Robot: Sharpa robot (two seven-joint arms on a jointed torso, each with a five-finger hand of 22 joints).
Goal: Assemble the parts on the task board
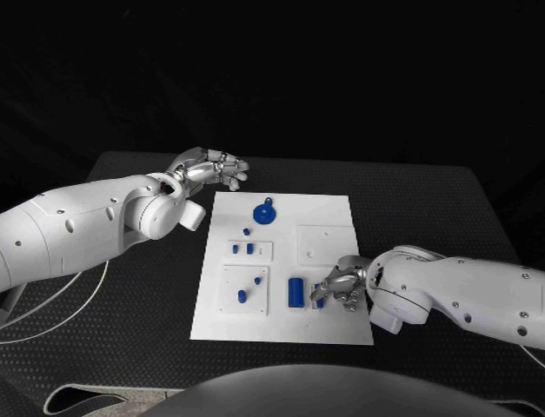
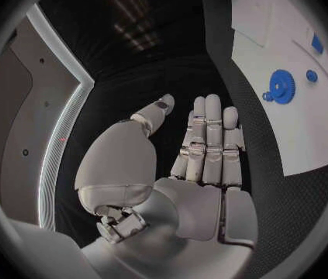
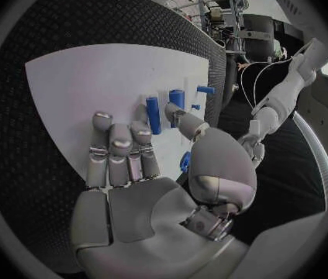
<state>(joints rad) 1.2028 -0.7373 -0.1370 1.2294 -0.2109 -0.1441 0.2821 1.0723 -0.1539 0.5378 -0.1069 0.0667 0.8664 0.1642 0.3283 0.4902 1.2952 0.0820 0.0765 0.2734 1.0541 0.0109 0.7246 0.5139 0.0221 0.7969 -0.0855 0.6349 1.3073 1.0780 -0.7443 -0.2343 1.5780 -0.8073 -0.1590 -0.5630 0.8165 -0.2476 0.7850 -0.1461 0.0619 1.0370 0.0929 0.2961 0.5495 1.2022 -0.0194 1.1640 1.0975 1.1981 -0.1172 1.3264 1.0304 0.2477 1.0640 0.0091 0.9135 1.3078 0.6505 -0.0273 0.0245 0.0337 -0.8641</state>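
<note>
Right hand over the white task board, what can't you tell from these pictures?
- Head view: the right hand covers the white task board beside the tall blue cylinder part; whether its fingers touch a part is hidden.
- Right wrist view: the thumb hides the small blue pieces behind it.
- Head view: the small blue parts are too small to tell their shapes.

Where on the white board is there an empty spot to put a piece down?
The task board is bare along its far right part, beyond the blue gear, and along its near edge in front of the blue pieces. It is crowded near the right hand, by the tall blue part.
</note>
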